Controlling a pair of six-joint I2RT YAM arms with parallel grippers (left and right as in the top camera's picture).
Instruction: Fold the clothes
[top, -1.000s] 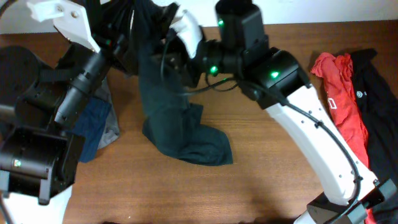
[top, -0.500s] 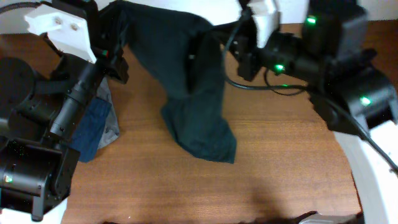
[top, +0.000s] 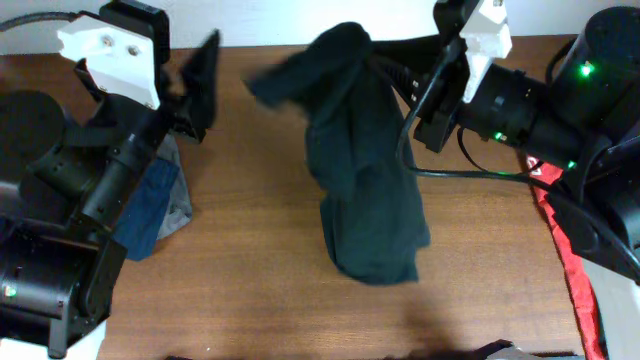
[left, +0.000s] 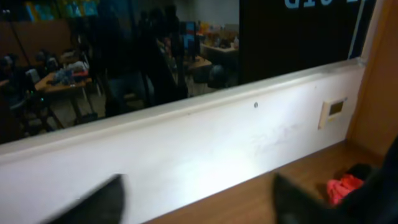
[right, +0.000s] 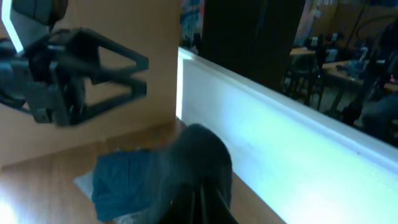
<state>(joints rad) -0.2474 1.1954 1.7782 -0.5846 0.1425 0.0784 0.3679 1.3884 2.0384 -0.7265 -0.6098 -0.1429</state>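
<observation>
Right arm overlaps red shirt.

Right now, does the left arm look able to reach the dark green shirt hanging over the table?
Probably yes. The left gripper is open and empty, and the dark green shirt hangs just to its side, with only bare table between them. Nothing blocks the way.

Black arms carry white brackets, green LEDs.
</observation>
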